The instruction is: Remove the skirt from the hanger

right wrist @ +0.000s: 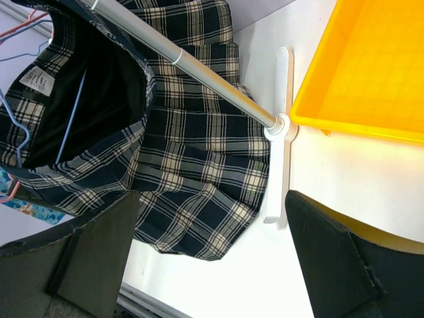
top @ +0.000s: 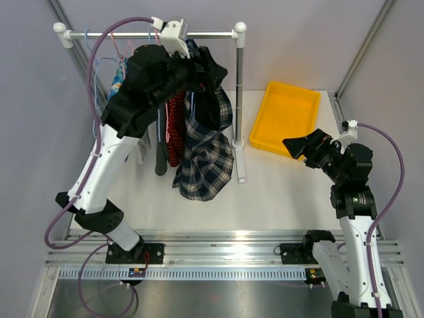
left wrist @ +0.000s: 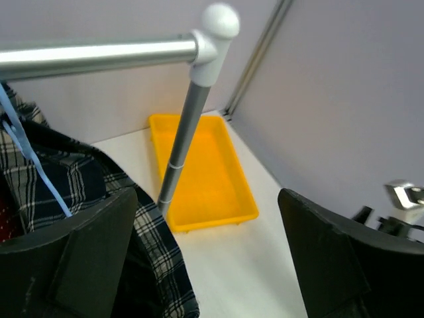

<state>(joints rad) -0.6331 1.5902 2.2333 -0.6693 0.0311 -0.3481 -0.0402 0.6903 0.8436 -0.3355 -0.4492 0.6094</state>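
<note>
The skirt (top: 207, 156) is navy and white plaid and hangs from a light blue wire hanger (left wrist: 34, 162) on the rack's rail (top: 152, 34), near its right post. My left gripper (top: 202, 65) is raised to the skirt's waistband, just under the rail. In the left wrist view the left gripper (left wrist: 209, 218) is open; its left finger (left wrist: 79, 265) lies against the plaid cloth (left wrist: 106, 182), and nothing sits between the fingers. My right gripper (top: 296, 146) hovers open by the tray, facing the skirt (right wrist: 192, 165), with the hanger (right wrist: 71, 112) visible inside the waistband.
A yellow tray (top: 285, 116) lies on the table right of the rack. The rack's right post (top: 240, 99) and white foot (right wrist: 281, 132) stand between tray and skirt. A red patterned garment (top: 175, 126) and other hangers (top: 109, 63) hang left of the skirt.
</note>
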